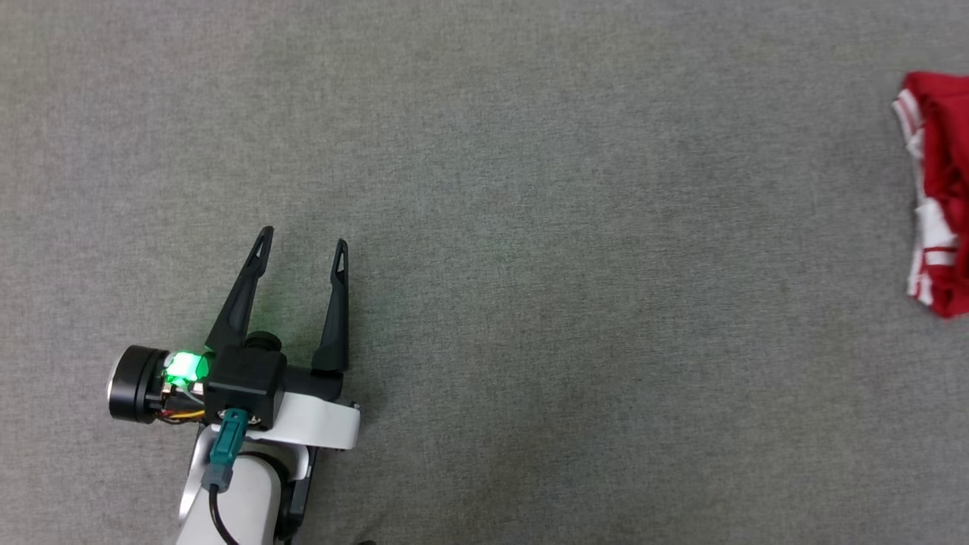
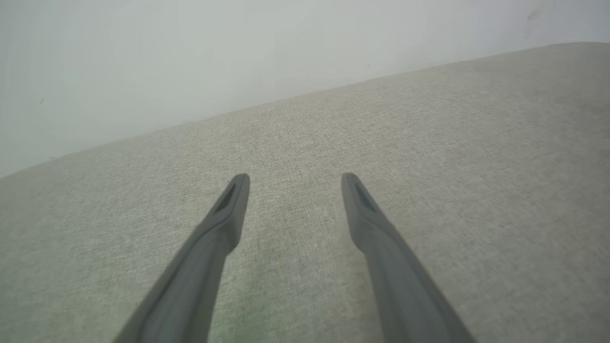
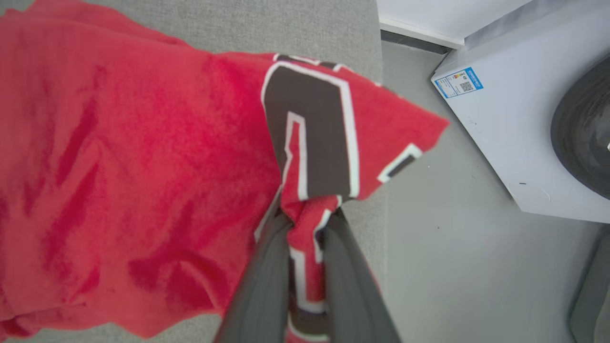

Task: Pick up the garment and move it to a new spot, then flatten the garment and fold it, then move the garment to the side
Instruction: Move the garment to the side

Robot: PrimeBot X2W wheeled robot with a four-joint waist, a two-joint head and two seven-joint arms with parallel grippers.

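The red garment [image 1: 939,193] bunches at the far right edge of the head view, its white striped trim facing left. In the right wrist view the garment [image 3: 124,166] spreads wide and red, with a dark white-edged number print. My right gripper [image 3: 307,216] is shut on a fold of the garment by that print, the fabric pinched between both fingers. My left gripper [image 1: 303,241] stands open at the lower left of the head view, far from the garment. Its fingers [image 2: 233,209] hang over bare grey cloth with nothing between them.
A grey fabric surface [image 1: 530,265] covers the work area, and its far edge meets a pale wall [image 2: 190,57]. Beyond the surface's edge lies a light floor [image 3: 452,247] with a white washing machine [image 3: 514,133] standing on it.
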